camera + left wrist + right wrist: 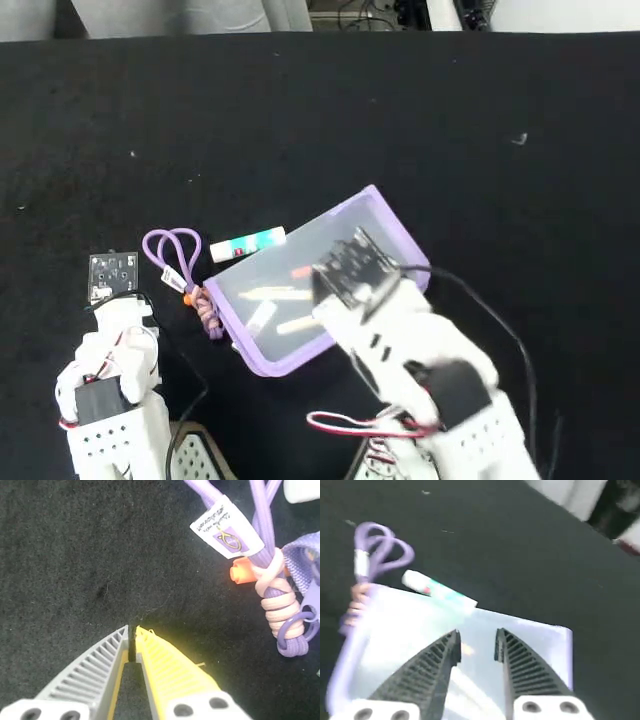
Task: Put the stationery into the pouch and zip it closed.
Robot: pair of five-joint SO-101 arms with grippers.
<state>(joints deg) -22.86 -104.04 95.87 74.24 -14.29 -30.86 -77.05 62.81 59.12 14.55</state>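
Right pincer (476,642) open above the pouch (300,340), left pincer (132,635) closed on nothing.
Clear purple-edged pouch lies flat near the centre of the black desk (450,130), with pale sticks (275,293) inside. A white-and-green stick (247,244) lies on the desk just beside the pouch's 10 o'clock edge. A tagged purple cord loop (172,252) sits at its 9 o'clock. Left pincer is low at the desk's 8 o'clock, near the cord; the right arm is at 5 o'clock.
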